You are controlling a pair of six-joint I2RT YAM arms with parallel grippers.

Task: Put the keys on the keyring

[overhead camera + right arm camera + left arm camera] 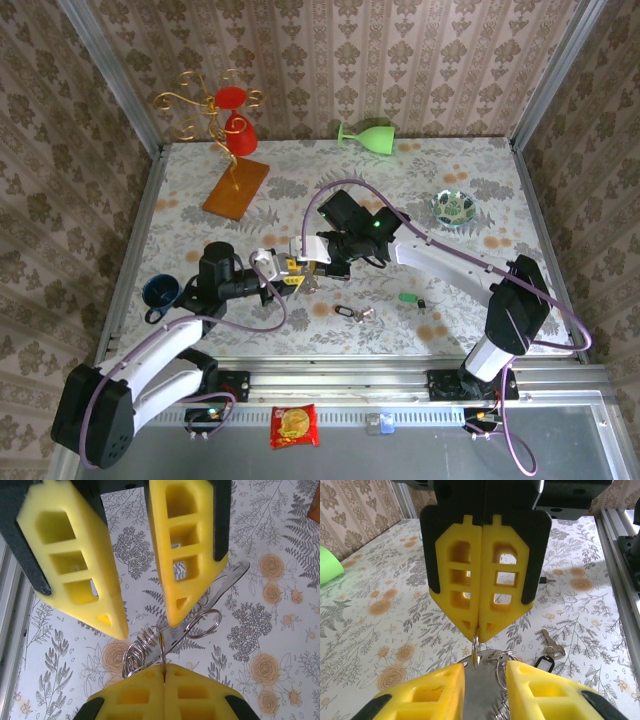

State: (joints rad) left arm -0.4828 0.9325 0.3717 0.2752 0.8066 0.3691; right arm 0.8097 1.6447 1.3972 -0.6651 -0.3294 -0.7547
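Observation:
The keyring [480,690] is a flat metal strip [230,582] carrying split rings and a wire coil, held up above the table. My right gripper [164,669] is shut on one small ring of it, also seen from the front [479,632]. My left gripper [485,666] faces it with jaws partly apart. The strip runs in their gap and under one finger, with no pinch visible. In the top view both grippers [283,276] [312,262] meet at mid-table. A silver key with a dark tag [350,313] [552,647] and a green-headed key [408,298] lie on the cloth.
A green goblet [368,135] lies at the back. A patterned dish [455,207] sits back right and a blue cup [160,292] by the left arm. A gold stand with a red goblet [232,150] is back left. A snack packet [295,425] lies on the front rail.

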